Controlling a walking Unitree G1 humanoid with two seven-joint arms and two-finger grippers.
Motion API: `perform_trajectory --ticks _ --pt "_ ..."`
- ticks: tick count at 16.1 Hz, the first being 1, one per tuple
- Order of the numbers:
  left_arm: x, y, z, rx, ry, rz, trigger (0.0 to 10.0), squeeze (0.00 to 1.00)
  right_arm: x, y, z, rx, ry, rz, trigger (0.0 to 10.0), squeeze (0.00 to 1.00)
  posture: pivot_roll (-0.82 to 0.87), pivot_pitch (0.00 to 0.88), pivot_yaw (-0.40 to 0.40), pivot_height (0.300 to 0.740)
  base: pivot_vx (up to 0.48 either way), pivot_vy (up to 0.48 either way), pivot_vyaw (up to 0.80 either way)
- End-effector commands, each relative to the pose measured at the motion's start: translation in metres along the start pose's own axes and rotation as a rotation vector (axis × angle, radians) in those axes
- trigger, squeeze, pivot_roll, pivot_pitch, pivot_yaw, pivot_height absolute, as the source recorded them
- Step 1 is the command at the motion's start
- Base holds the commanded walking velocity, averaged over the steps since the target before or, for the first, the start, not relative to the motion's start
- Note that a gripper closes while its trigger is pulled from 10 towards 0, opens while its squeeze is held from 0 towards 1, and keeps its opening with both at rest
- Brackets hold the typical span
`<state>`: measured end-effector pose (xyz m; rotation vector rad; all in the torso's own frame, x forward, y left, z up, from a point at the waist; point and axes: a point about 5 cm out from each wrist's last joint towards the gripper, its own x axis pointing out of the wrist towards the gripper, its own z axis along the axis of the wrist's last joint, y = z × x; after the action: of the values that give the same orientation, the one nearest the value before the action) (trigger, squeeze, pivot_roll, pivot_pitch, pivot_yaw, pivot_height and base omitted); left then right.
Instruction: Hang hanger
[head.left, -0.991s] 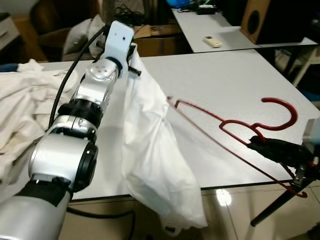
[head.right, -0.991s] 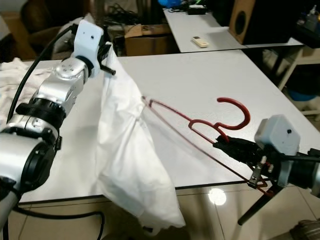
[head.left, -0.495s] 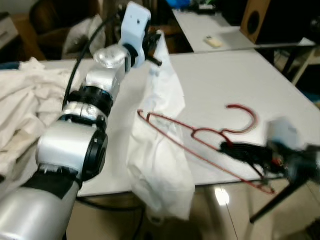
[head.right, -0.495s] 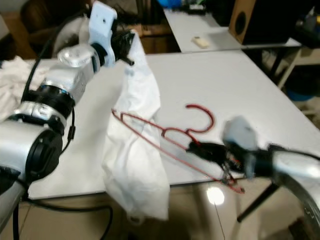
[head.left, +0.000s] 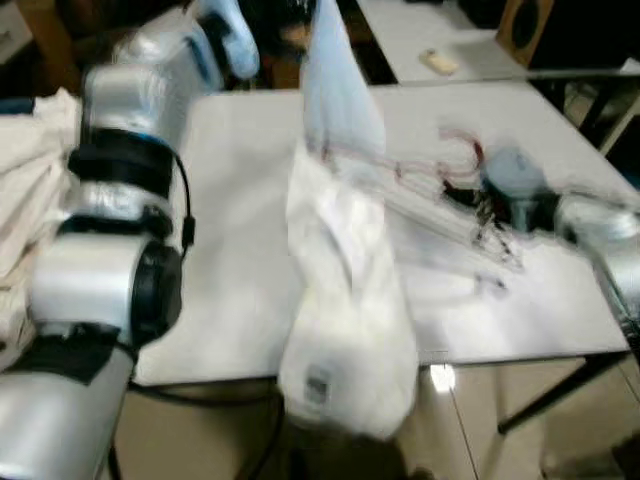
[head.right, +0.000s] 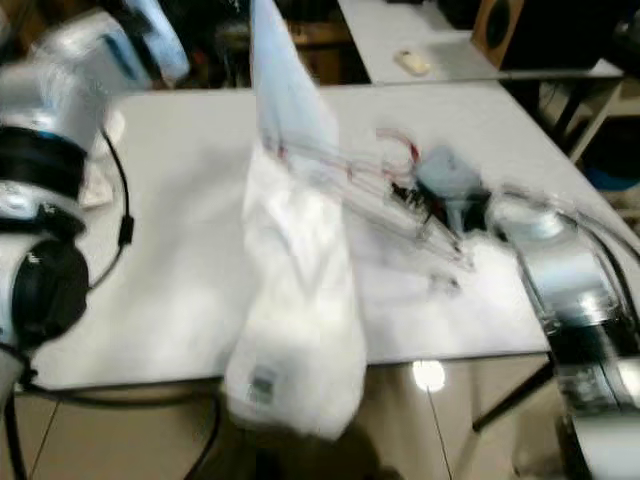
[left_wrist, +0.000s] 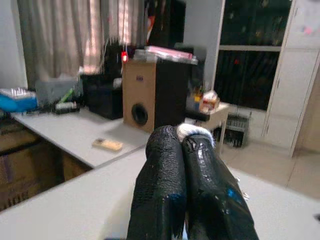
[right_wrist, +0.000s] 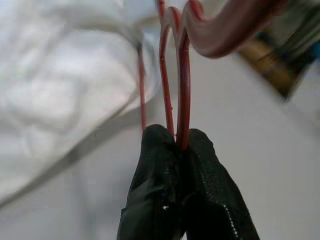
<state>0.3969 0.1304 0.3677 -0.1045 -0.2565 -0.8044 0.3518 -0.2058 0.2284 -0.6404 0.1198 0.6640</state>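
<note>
Right end effector (right_wrist: 182, 150) is clamped on the red hanger (right_wrist: 180, 80); left end effector (left_wrist: 182, 145) pinches the white garment (head.left: 345, 300) up. Hanging is not yet done.

Large white table (head.left: 230, 250) in front of me. My left arm reaches over its left half, and my left gripper (left_wrist: 187, 187) is raised above the far edge with its fingers pressed together on the top of the white cloth garment (head.left: 345, 300). The garment hangs down over the middle of the table and past the near edge. My right gripper (right_wrist: 181, 150) is over the right half, its fingers clamped on the thin red wire hanger (right_wrist: 181, 90), which runs left from there into the garment. A pile of pale crumpled cloth (head.left: 25, 190) lies at the left edge. Behind the far edge, on a second table (head.left: 470, 50), lie a small pale remote control (head.left: 440, 62) and, to its right, a wooden speaker box (head.left: 525, 22).
</note>
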Motion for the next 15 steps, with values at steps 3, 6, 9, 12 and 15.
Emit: perform_trajectory --ticks 3,6,9,12,15 --pt "-0.009 -0.002 0.08 0.101 -0.323 0.065 10.0 0.0 -0.009 -0.082 0.077 -0.024 -0.321 -0.499 10.0 0.0 0.02 0.0 0.028 0.723 0.0 0.0 0.0" --pt "-0.012 -0.002 0.067 0.074 -0.296 0.072 10.0 0.0 -0.01 -0.086 0.077 -0.053 -0.344 -0.487 10.0 0.0 0.02 0.0 0.029 0.723 0.0 0.0 0.0" --pt "-0.001 -0.008 0.018 0.042 -0.158 0.09 10.0 0.0 0.011 -0.053 0.036 -0.1 -0.246 -0.285 10.0 0.0 0.01 0.0 0.038 0.723 0.0 0.0 0.0" --pt "0.02 -0.041 -0.069 0.028 0.081 0.098 10.0 0.0 -0.006 0.018 -0.028 -0.119 -0.098 0.134 10.0 0.0 0.0 0.0 0.06 0.723 0.0 0.0 0.0" --pt "0.028 -0.053 -0.1 0.084 0.161 0.103 10.0 0.0 -0.039 0.031 -0.037 -0.11 -0.052 0.249 10.0 0.0 -0.02 0.0 0.08 0.723 0.0 0.0 0.0"
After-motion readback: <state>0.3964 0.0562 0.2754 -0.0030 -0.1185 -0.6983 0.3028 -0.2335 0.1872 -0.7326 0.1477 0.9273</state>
